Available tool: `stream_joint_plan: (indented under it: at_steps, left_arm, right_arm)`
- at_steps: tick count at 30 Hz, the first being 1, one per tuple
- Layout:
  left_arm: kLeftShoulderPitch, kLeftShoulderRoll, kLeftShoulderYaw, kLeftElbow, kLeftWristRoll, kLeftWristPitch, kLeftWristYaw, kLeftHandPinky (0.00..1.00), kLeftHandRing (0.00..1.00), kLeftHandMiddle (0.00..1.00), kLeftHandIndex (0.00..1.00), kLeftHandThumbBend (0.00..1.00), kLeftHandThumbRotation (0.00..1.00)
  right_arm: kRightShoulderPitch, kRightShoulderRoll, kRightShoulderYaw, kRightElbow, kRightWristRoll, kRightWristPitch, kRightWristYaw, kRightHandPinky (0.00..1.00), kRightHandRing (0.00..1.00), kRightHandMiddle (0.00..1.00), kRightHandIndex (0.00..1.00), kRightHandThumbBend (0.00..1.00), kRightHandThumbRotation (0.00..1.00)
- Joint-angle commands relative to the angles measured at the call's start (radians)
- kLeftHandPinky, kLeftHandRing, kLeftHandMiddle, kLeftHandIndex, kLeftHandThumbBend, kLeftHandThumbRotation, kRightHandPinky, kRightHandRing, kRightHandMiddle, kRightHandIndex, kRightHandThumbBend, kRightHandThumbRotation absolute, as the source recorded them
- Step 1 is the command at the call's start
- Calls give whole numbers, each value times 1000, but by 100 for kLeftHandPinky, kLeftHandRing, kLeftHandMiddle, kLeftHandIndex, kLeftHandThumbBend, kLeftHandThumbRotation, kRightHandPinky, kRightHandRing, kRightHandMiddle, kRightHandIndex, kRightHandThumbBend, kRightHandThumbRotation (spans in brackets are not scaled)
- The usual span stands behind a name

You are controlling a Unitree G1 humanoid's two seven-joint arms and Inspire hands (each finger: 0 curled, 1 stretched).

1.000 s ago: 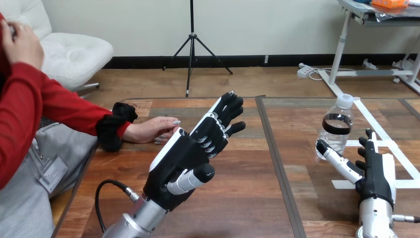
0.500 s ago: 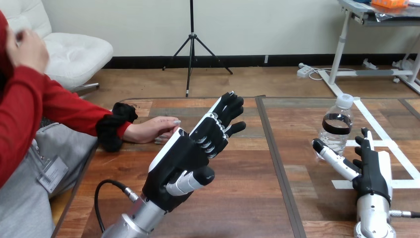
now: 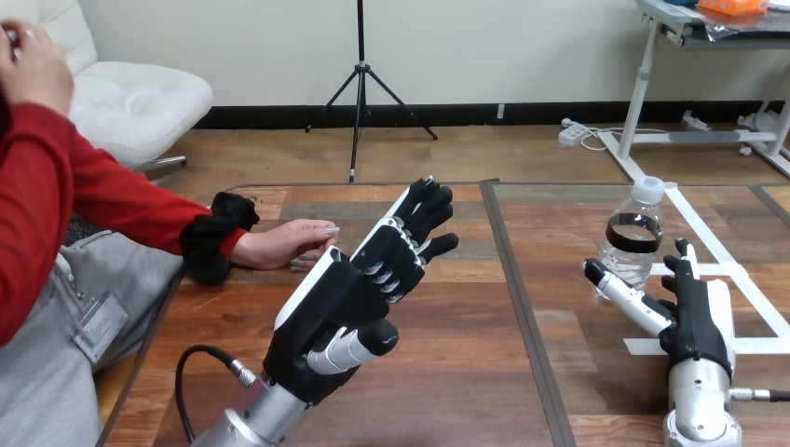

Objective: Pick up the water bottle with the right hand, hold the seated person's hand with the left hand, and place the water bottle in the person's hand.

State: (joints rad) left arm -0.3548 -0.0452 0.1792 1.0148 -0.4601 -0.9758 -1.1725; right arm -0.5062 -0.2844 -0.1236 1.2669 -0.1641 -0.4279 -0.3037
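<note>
So, here's how it looks:

1. The bottle (image 3: 633,233) stands upright on the right half of the surface (image 3: 466,372). It's clear plastic with a white cap and a dark band round the upper part. It sits right by the white tape (image 3: 736,270) stuck to the wood.
2. The right robot hand (image 3: 694,312) is low over the surface, just this side of the bottle and a little to its right. Its fingers are straight and point away from the robot, and it has nothing in it. The thumb sticks out left toward the bottle's base. The thumb tip lines up with the bottle's lower edge, but I can't tell if it touches.
3. The left robot hand (image 3: 345,298) is up above the left half of the surface, white back turned toward the person. Its fingers are spread and nearly straight, slanting up and to the right. The thumb hangs loose underneath – it's holding nothing.
4. The person's hand (image 3: 284,244) lies palm down near the surface's left edge, fingertips pointing at the left robot hand. The two nearly meet in the view – can't say whether there's contact, but no robot finger is curled round it.
5. The person's raised hand (image 3: 33,65) is up in the top left corner, well clear of everything.
</note>
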Motion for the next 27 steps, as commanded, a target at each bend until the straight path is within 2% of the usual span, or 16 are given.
stream_joint_plan:
  at_steps: [1, 5, 14, 17, 27]
  left_arm:
    - [-22, 3, 6, -50, -10, -6, -1, 93, 100, 100, 100, 100, 68]
    - [-18, 6, 5, -53, -5, -19, 3, 93, 100, 100, 100, 100, 69]
    - [-12, 6, 6, -62, -23, -5, -22, 93, 100, 100, 100, 100, 68]
    - [-8, 4, 10, -63, -24, -19, -22, 93, 100, 100, 100, 100, 68]
    - [9, 7, 11, -79, -29, -14, -29, 93, 100, 100, 100, 100, 67]
  right_arm:
    - [-101, -14, 12, 4, -6, 8, 3, 82, 92, 96, 100, 100, 51]
    - [-107, -16, 23, 5, -15, 17, -7, 81, 91, 95, 100, 100, 50]
    - [-130, -12, 13, 10, 2, 33, 15, 80, 91, 95, 100, 100, 48]
    - [-137, -13, 16, 11, 1, 43, 16, 80, 91, 95, 100, 100, 48]
    - [-159, -17, 17, 21, -1, 43, 30, 81, 91, 95, 100, 100, 47]
